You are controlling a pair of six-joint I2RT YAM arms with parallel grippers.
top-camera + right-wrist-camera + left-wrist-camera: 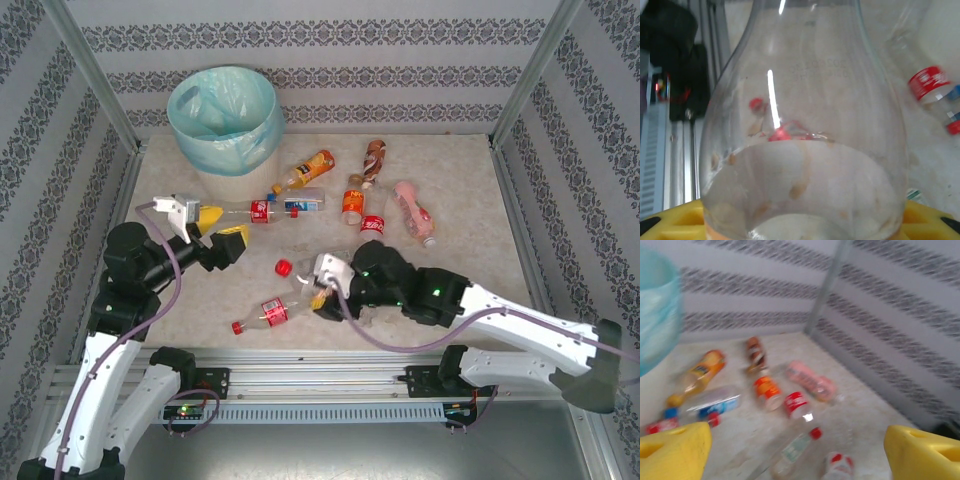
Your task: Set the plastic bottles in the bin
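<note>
My right gripper (318,292) (802,227) is shut on a clear plastic bottle (805,125) with a red cap (283,267), its yellow fingers (677,222) pressed on both sides. Just in front lies a red-labelled bottle (268,312). My left gripper (222,228) (797,455) hangs open and empty beside a clear red-labelled bottle (256,210). Further bottles lie behind: blue-labelled (300,203) (717,405), orange (306,170) (700,372), brown (375,158) (755,352), pink (412,210) (810,380). The teal-lined bin (225,115) (657,310) stands at the back left.
Patterned walls and metal frame posts (95,85) close in the table on three sides. The arms' mounting rail (320,365) runs along the near edge. An orange-labelled bottle (352,200) and a red-labelled one (372,222) lie mid-table.
</note>
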